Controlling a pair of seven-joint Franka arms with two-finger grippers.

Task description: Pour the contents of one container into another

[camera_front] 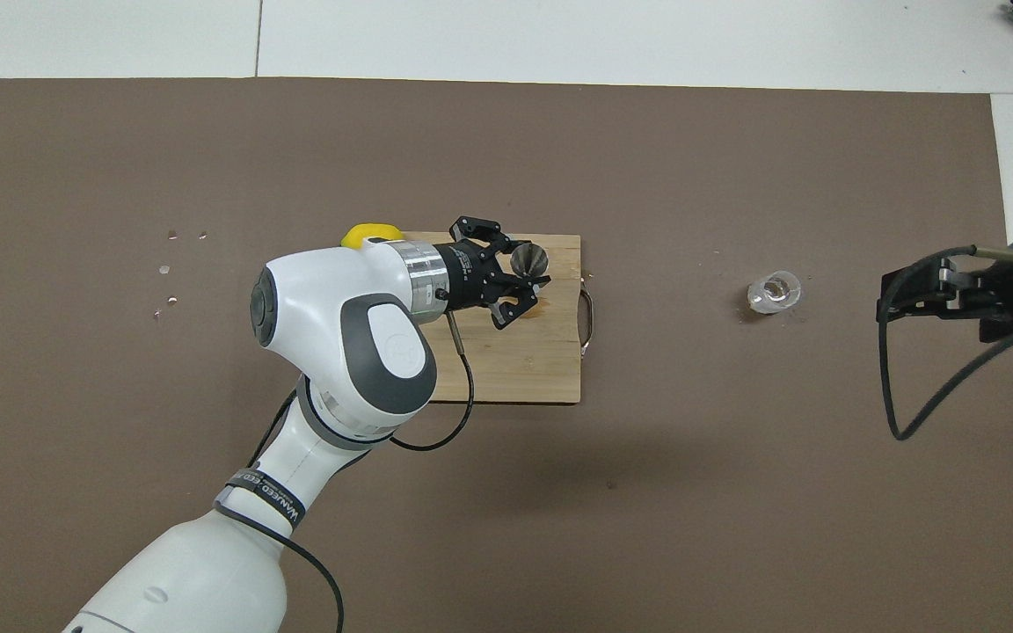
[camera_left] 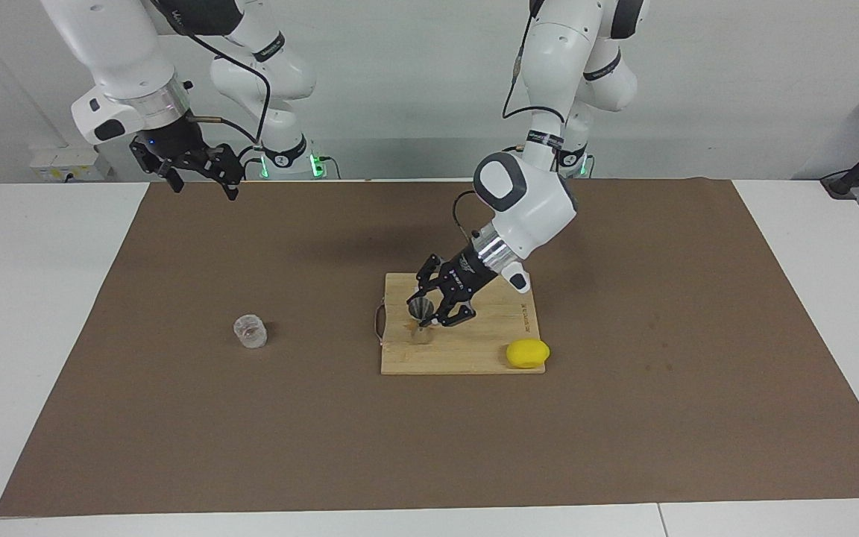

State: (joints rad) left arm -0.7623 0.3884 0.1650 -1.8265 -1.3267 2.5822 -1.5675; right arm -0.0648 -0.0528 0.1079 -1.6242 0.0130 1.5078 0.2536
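The clear glass cup [camera_left: 250, 331] stands upright on the brown mat toward the right arm's end; it also shows in the overhead view [camera_front: 774, 292]. The silver jigger [camera_left: 420, 307] stands on the wooden board [camera_left: 467, 359], dark mouth up, near the board's handle end [camera_front: 528, 259]. My left gripper [camera_left: 433, 315] reaches down onto the board and is shut around the jigger, one finger on each side [camera_front: 530, 265]. My right gripper [camera_left: 204, 186] [camera_front: 902, 294] waits open and empty in the air over the right arm's end of the mat, apart from the cup.
A yellow lemon [camera_left: 527, 353] lies at the board's corner toward the left arm's end, farther from the robots than the jigger [camera_front: 370, 234]. The board [camera_front: 524, 369] has a metal handle [camera_front: 588, 323] facing the cup. A few small specks [camera_front: 168, 264] lie on the mat.
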